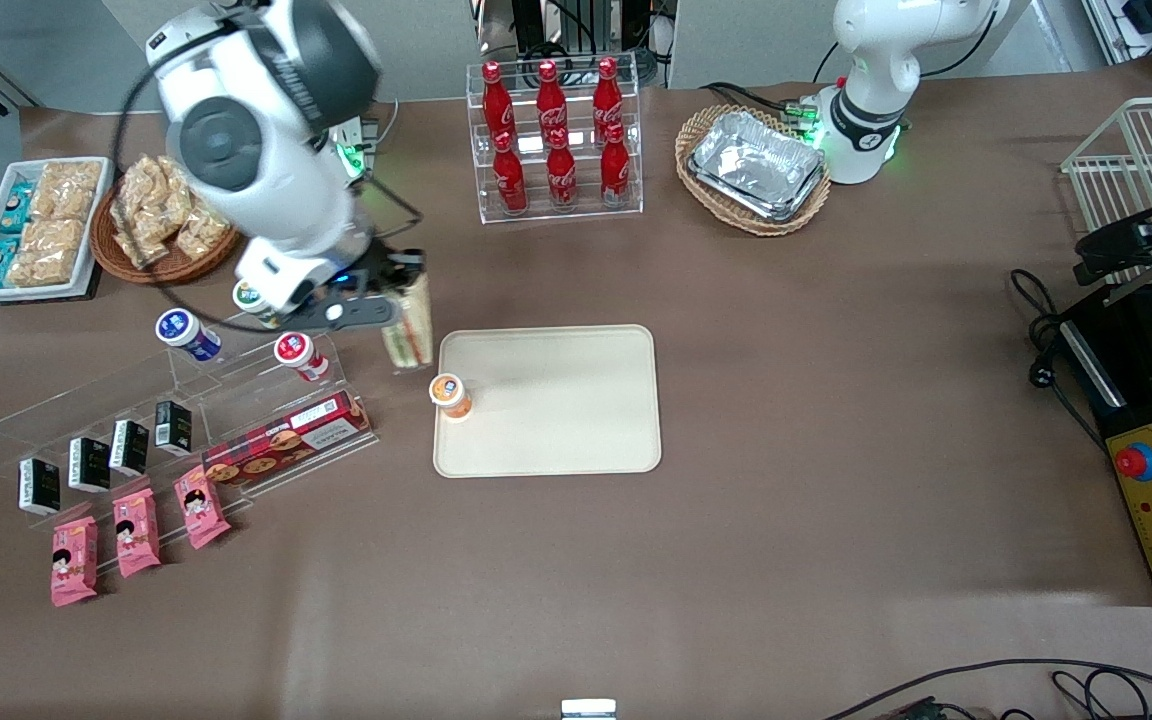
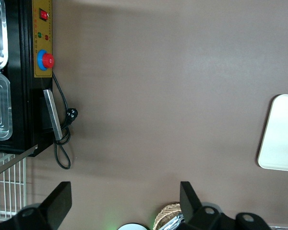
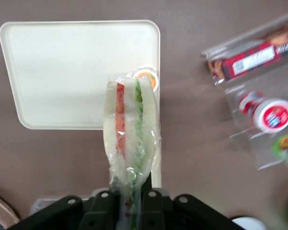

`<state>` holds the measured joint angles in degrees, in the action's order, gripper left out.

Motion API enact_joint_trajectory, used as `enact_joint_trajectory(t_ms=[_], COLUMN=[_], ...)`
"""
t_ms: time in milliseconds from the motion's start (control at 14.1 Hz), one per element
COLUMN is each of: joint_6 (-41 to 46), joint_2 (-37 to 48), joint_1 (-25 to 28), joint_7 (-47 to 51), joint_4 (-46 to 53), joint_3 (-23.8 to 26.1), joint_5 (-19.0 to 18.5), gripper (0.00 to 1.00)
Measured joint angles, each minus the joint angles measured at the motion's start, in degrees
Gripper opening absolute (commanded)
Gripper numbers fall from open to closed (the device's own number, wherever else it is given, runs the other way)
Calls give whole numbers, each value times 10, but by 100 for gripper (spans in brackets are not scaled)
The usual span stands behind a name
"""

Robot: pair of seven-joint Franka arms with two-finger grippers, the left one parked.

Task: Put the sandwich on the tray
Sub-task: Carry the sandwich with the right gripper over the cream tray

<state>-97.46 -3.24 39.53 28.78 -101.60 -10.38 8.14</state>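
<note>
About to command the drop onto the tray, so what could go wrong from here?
The gripper, jaws shut on the sandwich, hangs just off the tray rim on the working arm's side. An orange-lidded cup stands on the tray's near edge, so lowering there could knock it over. The jaws pinch only one end of the wrap, so the sandwich may swing or slip.

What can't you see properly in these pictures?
- Wrapped triangular sandwich: held up by the gripper; in the right wrist view its gripped end is hidden by the gripper.
- Cream-beige rectangular plastic tray: cut off by the left wrist view's edge.
- Small orange-lidded cup on the tray: partly hidden by the sandwich in the right wrist view.
- Labels on the small black cartons: too small in the front view.
</note>
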Motion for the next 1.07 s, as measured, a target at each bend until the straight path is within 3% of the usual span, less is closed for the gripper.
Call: enact_joint_trajectory(t_ms=[285,569,1067], joint_6=[-65,-141,-214], joint_2=[-20,-67,-127], joint_1=[55,93,103], joint_7=[213,367,480], joint_4=[0,-2,10], joint_3=[0,-1,-8], joint_5=[34,60,90], gripper=[0,0,0])
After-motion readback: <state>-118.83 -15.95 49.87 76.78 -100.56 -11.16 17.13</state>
